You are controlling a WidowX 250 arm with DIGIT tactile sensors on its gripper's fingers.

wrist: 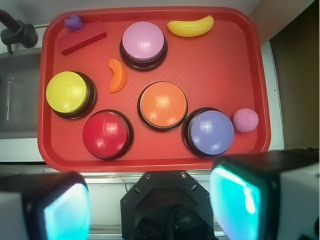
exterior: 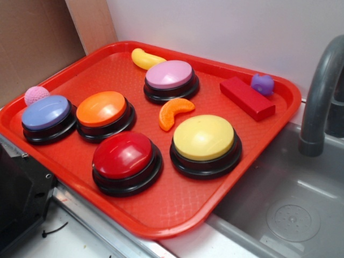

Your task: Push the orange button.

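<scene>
Five buttons sit on the red tray [exterior: 177, 217]; the orange button [wrist: 163, 104] lies central. Gripper [wrist: 150, 210] fingers spread apart, tips cut off below the tray.

In the wrist view the gripper [wrist: 150, 205] shows along the bottom edge, its two fingers spread wide apart with nothing between them: one blurred finger [wrist: 55, 207] at the lower left and the other at the lower right, each with a pale teal-lit inner pad, and a black bolted plate on the table below seen between them. Taking the red tray [wrist: 250, 75] as landmark, the gripper hangs high above it and off its near long edge, looking straight down, touching nothing. In the exterior view a dark part at the lower left corner, beside the tray's near corner, may be the robot, but that cannot be told.
</scene>
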